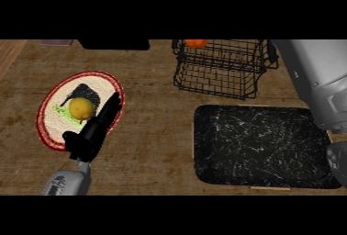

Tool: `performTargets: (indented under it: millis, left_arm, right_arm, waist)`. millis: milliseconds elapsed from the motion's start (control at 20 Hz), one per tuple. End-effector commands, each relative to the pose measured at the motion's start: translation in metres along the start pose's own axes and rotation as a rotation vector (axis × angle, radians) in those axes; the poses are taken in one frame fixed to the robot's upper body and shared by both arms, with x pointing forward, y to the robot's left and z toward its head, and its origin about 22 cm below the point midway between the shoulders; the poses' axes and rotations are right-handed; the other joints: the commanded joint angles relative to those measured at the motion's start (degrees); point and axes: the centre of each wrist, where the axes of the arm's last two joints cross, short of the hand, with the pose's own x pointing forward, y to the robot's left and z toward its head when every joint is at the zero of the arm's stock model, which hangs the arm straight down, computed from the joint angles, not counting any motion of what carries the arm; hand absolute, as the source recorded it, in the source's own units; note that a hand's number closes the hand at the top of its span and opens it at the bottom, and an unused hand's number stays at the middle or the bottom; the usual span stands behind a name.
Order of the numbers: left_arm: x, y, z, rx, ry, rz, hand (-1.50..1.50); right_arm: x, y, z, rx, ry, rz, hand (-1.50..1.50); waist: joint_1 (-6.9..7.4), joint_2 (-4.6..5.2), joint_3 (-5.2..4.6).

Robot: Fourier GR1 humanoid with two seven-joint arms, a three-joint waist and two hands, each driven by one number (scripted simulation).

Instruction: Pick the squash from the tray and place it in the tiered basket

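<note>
An orange thing [195,43], seemingly the squash, already lies in the top of the wire tiered basket [218,73] at the desk's far edge, while the black tray [257,147] beside it holds nothing. The right arm crosses the right edge with its robot hand out of view. The left robot hand [95,128] rests with straight, relaxed fingers, holding nothing, on the red-rimmed plate [51,133] by a yellow fruit [81,108]; judging by this, placing is done and the arms need only retreat.

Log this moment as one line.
left hand open, beside yellow fruit | yellow fruit on red-rimmed plate | tiered basket beyond black tray | right hand unseen
</note>
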Motion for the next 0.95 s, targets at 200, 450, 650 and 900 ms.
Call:
performTargets:
  millis: [200,450,650,900]
  left_arm:
    - [-0.007,0.011,0.006,0.010,0.016,-0.004,0.00]
    - [-0.005,0.008,0.003,0.028,0.012,0.002,0.00]
    - [-0.020,0.010,0.013,0.029,0.020,0.009,0.00]
    - [0.003,0.009,0.001,0.038,0.005,0.008,0.00]
  right_arm:
    - [0.005,-0.088,0.002,-0.442,-0.104,-0.064,-1.50]
    - [-0.033,-0.181,0.012,-0.506,-0.166,-0.228,-1.50]
    - [-0.057,-0.243,0.032,-0.522,-0.186,-0.246,-1.50]
    - [-0.108,-0.321,0.071,-0.492,-0.175,-0.206,-1.50]
  waist:
    - [-0.99,-0.26,0.02]
    - [-1.83,-0.36,0.10]
    - [-1.77,-0.35,0.06]
    - [-2.08,-0.43,0.11]
